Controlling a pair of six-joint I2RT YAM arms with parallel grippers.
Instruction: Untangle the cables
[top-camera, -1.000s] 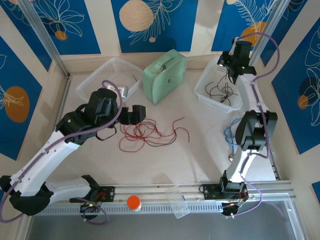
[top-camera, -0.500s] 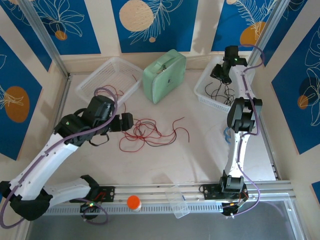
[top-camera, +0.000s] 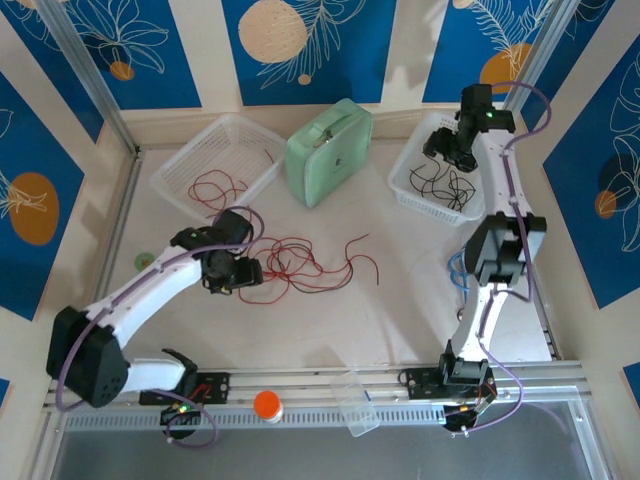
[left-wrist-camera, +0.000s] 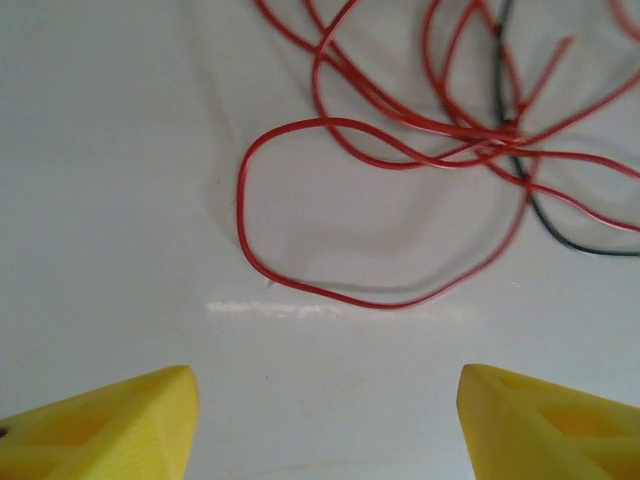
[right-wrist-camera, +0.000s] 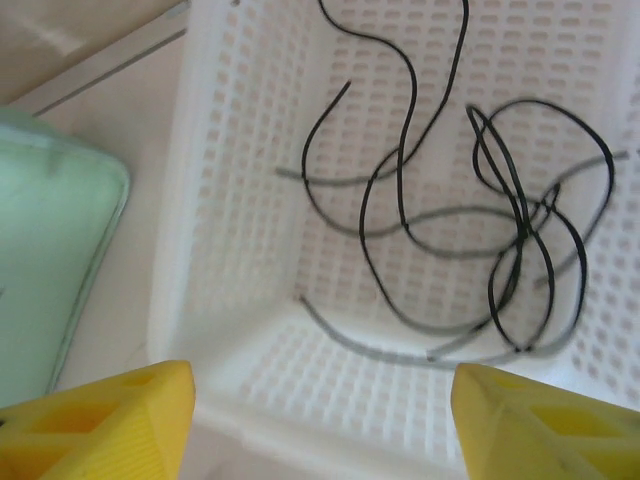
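Note:
A tangle of red cables (top-camera: 300, 262) with one black cable in it lies on the white table mid-left. My left gripper (top-camera: 243, 272) hovers low at the tangle's left end, open with nothing between its yellow fingertips (left-wrist-camera: 120, 420). In the left wrist view a red loop (left-wrist-camera: 400, 303) and the black cable (left-wrist-camera: 560, 235) lie ahead of the left gripper (left-wrist-camera: 325, 400). More red cables (top-camera: 212, 188) rest in the left basket (top-camera: 190, 150). My right gripper (top-camera: 447, 148) hangs open and empty over the right basket (top-camera: 408, 190). Black cables (right-wrist-camera: 520, 230) lie in this basket (right-wrist-camera: 250, 200), beyond the right gripper (right-wrist-camera: 320, 400).
A mint green case (top-camera: 330, 150) stands between the two baskets, its edge (right-wrist-camera: 50, 250) close to the right basket. A blue stethoscope (top-camera: 458, 270) lies by the right arm. An orange object (top-camera: 267, 403) and a clear cup (top-camera: 355, 400) sit on the front rail.
My left arm swung from beside the left basket down to the table by the red tangle; red cables now lie in that basket. My right gripper opened over the right basket.

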